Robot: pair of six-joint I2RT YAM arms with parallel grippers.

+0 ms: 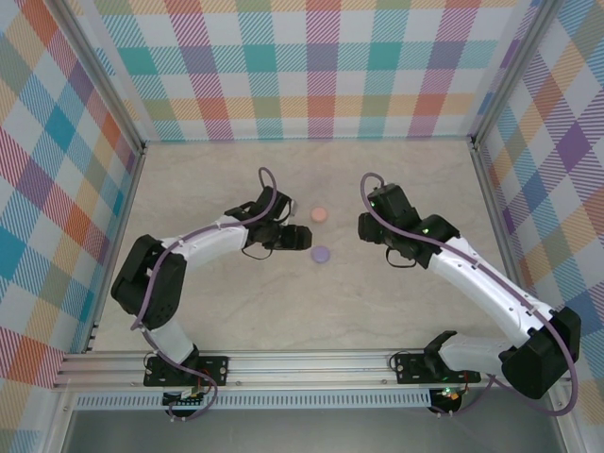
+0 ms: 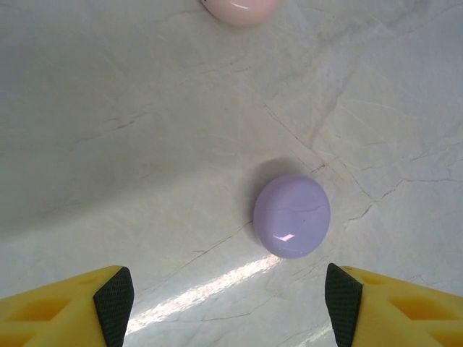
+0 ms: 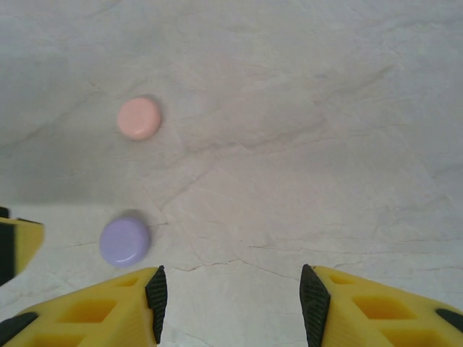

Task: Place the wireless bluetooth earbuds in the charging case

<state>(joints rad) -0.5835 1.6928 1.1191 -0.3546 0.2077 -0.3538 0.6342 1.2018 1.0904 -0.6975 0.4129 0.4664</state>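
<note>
Both arms reach out from their bases and bend inward over the marbled table point(image 1: 236, 311), with their wrists facing each other across the middle. The left gripper point(image 1: 300, 236) point(image 2: 228, 303) has its jaws well apart and holds nothing. The right gripper point(image 1: 363, 226) point(image 3: 229, 303) is likewise parted and holds nothing. Between them lie two round cases, apart from each other: the lilac case point(image 1: 321, 254) point(image 2: 291, 215) point(image 3: 124, 241) near the left fingertips, and the pink case point(image 1: 319, 215) point(image 2: 240, 9) point(image 3: 139, 118) beyond it. Both seem closed, so I cannot tell their contents

Pink disc point(image 2: 240, 7) half beyond the left wrist view's top edge, yellow fingers point(image 2: 65, 311) partly below its bottom edge.
</note>
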